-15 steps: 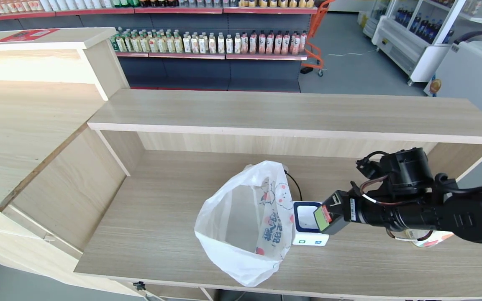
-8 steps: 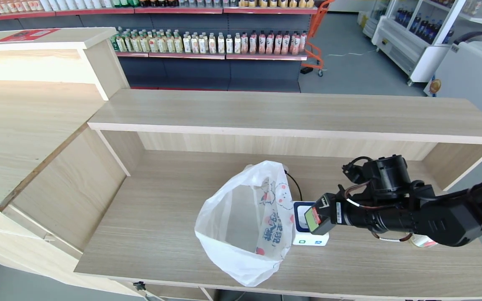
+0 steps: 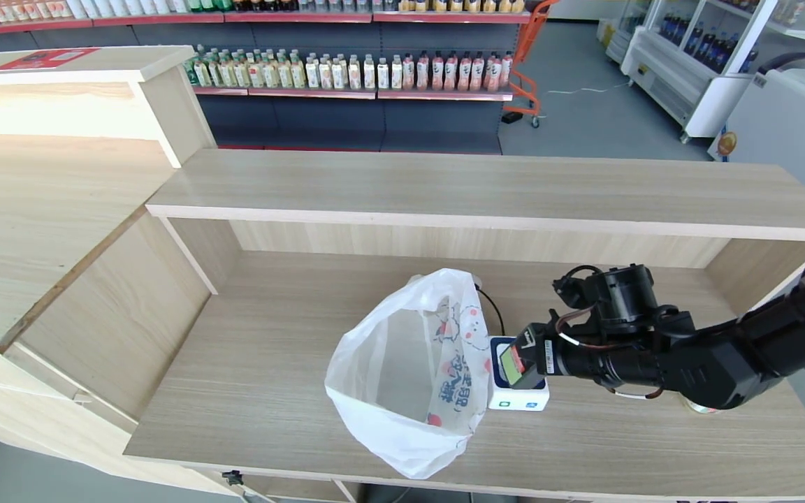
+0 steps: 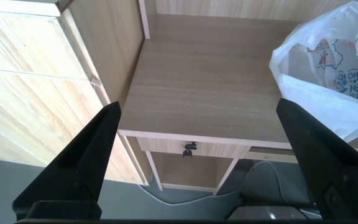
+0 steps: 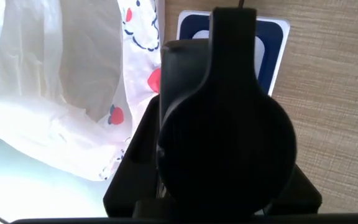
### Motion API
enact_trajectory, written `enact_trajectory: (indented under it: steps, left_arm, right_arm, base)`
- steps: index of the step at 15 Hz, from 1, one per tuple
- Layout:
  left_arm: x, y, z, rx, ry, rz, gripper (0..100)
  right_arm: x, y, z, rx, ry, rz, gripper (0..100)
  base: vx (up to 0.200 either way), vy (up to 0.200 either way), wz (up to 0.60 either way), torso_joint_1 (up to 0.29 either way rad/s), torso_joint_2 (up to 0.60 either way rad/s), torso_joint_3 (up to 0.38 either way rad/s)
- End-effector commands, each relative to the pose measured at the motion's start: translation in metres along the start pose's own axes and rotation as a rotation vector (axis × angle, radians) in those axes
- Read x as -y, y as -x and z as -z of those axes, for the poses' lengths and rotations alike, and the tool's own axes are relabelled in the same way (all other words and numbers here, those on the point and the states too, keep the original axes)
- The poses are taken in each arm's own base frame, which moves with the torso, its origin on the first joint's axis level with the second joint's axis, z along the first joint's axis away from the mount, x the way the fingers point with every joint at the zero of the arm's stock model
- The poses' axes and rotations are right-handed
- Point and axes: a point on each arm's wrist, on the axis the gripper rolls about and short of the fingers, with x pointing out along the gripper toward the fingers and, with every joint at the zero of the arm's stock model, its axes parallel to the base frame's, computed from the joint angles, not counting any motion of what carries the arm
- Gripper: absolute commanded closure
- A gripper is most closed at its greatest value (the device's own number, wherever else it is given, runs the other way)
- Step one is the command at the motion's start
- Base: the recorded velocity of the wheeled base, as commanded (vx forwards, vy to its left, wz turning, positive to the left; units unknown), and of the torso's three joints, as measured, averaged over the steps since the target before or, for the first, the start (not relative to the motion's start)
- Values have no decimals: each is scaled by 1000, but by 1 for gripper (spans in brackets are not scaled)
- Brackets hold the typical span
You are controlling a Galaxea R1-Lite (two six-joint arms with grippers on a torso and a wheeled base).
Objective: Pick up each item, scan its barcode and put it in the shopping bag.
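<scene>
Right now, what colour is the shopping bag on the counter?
The shopping bag is white, with red and blue cartoon prints on its side; the head view shows it best.

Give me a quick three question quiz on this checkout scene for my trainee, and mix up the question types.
1. True or false: the shopping bag lies flat and closed on the counter.
2. The small box in the right gripper is: A held close by the scanner, B inside the shopping bag, C lying on the counter.
3. Fill in: the left gripper has its fingers ___ and holds nothing.
Key: 1 false, it stands open; 2 A; 3 open.
</scene>
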Motion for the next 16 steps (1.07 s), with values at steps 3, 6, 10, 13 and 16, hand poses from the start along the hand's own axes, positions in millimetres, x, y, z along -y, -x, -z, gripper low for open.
enact_trajectory:
  steps: [3, 6, 10, 13, 16]
  left_arm:
    - [0, 0, 0, 0, 0, -1, 0]
    - [0, 0, 0, 0, 0, -1, 0]
    - [0, 0, 0, 0, -1, -1, 0]
    - [0, 0, 0, 0, 0, -1, 0]
    - [0, 0, 0, 0, -1, -1, 0]
  right_arm:
    - [-6, -15, 4, -5, 12, -18, 100]
    - [-6, -24, 8, -7, 15, -18, 100]
    - [-5, -31, 10, 6, 15, -22, 100]
    - [-4, -33, 12, 1, 11, -19, 100]
    - [-16, 5, -20, 135, -24, -65, 100]
  base:
    - [0, 0, 0, 0, 0, 0]
    - [0, 0, 0, 0, 0, 0]
    - [0, 0, 0, 0, 0, 0]
    - [0, 0, 0, 0, 0, 0]
    - [0, 0, 0, 0, 0, 0]
